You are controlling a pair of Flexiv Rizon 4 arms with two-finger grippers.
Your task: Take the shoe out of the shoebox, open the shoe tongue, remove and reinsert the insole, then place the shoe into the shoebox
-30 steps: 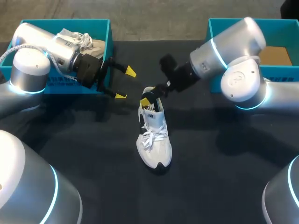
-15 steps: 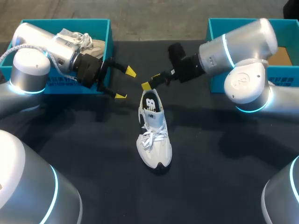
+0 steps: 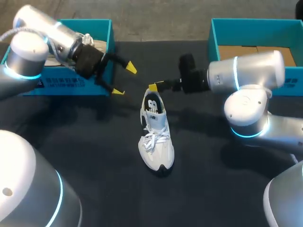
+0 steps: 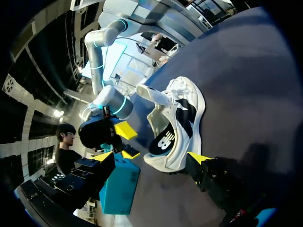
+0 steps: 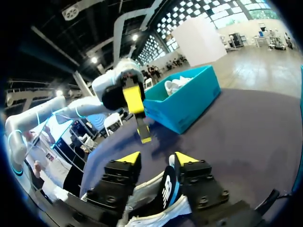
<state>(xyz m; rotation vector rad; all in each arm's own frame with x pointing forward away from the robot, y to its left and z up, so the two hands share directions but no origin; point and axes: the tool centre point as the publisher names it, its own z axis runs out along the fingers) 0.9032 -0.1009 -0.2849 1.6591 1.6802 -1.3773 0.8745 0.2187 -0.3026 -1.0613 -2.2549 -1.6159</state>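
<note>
Both our wrist views show our right fingers (image 5: pixel 129 160) parted over the shoe (image 5: pixel 166 189). Our left fingers (image 3: pixel 131 69) gape between shoe and shoebox (image 3: pixel 85 87) edge.

A robot lab, I'd say: my two arms (image 3: pixel 246 75) over a black tabletop (image 3: pixel 94 156), teal shoeboxes (image 3: pixel 71 87) at ten and two o'clock.

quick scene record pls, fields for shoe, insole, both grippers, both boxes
shoe: white and black, upright on the table, outside both boxes
insole: dark, lying inside the shoe
left gripper: open, holding nothing, by the left shoebox, apart from the shoe
right gripper: open, at the shoe's heel, with nothing between its fingers
left shoebox: teal, holds a second light shoe
right shoebox: teal, only brown card showing inside
</note>
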